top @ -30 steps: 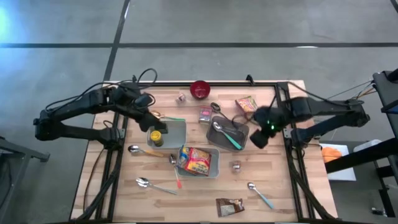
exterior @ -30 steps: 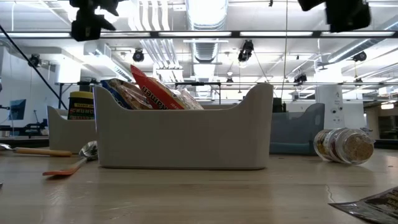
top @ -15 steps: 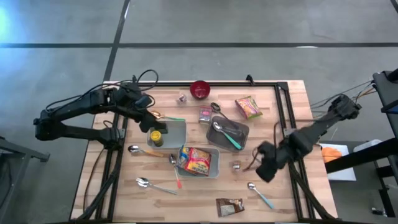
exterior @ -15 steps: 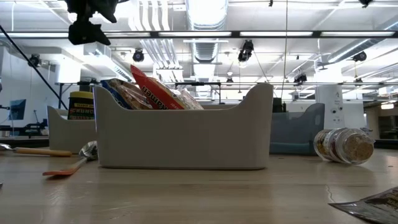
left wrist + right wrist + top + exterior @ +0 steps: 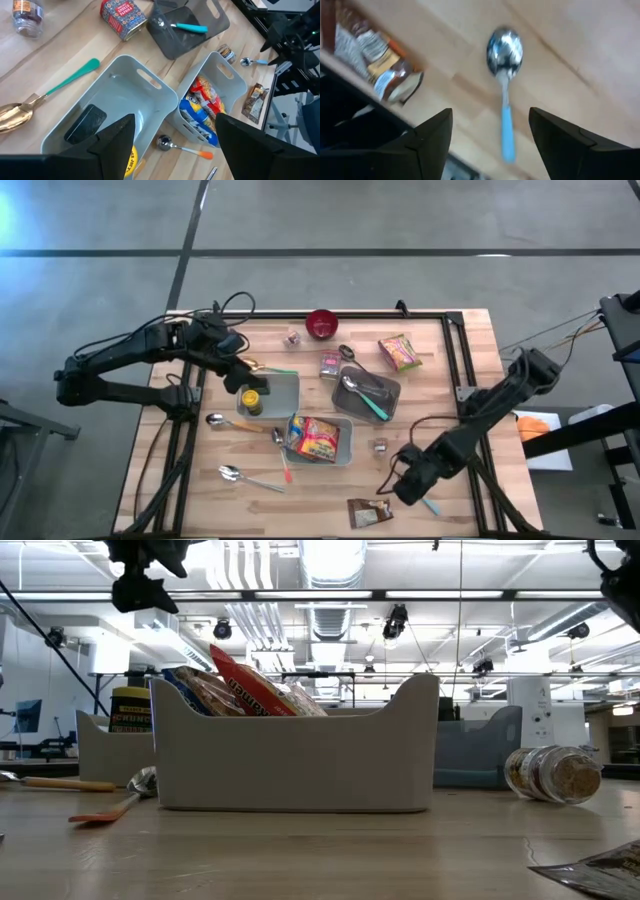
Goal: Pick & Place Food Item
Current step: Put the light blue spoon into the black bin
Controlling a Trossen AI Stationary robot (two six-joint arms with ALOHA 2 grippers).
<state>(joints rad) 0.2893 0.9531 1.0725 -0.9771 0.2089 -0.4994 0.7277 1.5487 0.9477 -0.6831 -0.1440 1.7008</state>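
Observation:
A brown food packet [image 5: 368, 512] lies flat near the table's front edge; it also shows in the right wrist view [image 5: 367, 55]. Beside it lies a blue-handled spoon [image 5: 504, 75]. My right gripper [image 5: 405, 483] hovers open over that spoon, its fingers [image 5: 435, 135] standing on either side of the handle and touching nothing. My left gripper [image 5: 240, 378] hangs open above the left end of a light bin [image 5: 125, 100], over a yellow-lidded jar [image 5: 250, 398] that stands in it. A second light bin [image 5: 340, 442] holds red-and-yellow snack bags [image 5: 313, 436].
A dark tray [image 5: 385, 392] with two spoons sits right of centre. At the far side lie a red bowl [image 5: 321, 323], a pink packet [image 5: 397, 351], a patterned can [image 5: 330, 365] and a small jar [image 5: 291, 336]. Loose spoons [image 5: 240, 476] and a small jar [image 5: 380, 446] lie toward the front.
My right gripper has swung from beside the dark tray toward the table's near edge and gone down; it now hangs over the blue-handled spoon by the brown packet. Nothing on the table has moved.

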